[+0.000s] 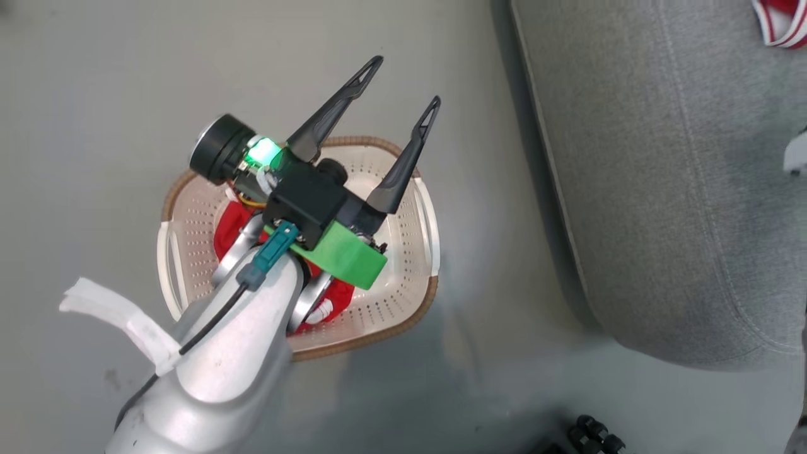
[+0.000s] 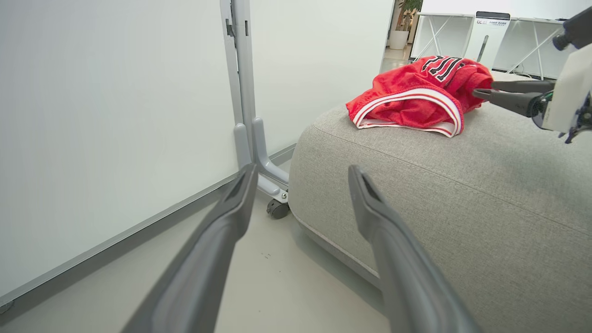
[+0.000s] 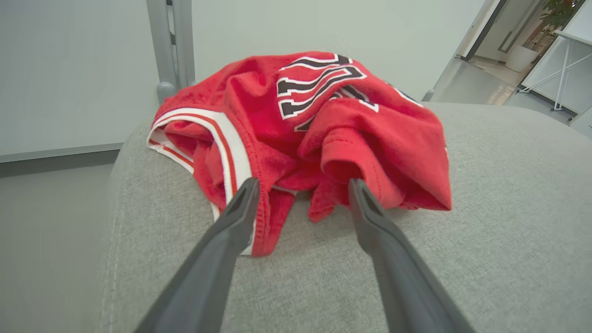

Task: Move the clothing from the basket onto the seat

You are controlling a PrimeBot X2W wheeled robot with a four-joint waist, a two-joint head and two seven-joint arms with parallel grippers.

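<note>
The cream basket (image 1: 403, 265) stands on the floor with red clothing (image 1: 228, 232) inside, mostly hidden under my left arm. My left gripper (image 1: 405, 81) hovers above the basket, open and holding nothing; its fingers (image 2: 231, 217) point toward the seat's side. A red jersey (image 3: 323, 120) with black-and-white lettering lies crumpled on the grey seat (image 3: 485, 208). My right gripper (image 3: 304, 182) is open, its tips at the jersey's near edge, cloth bulging between them. In the left wrist view the right gripper (image 2: 483, 89) reaches the jersey (image 2: 411, 95) from the right. A corner of the jersey (image 1: 782, 25) shows on the seat (image 1: 662, 189).
A white panel on a grey castored frame (image 2: 243, 92) stands just beyond the seat's end. Grey floor (image 1: 492, 265) separates basket and seat. Some black parts (image 1: 592, 435) lie low by the seat's corner. White tables (image 2: 462, 23) stand far behind.
</note>
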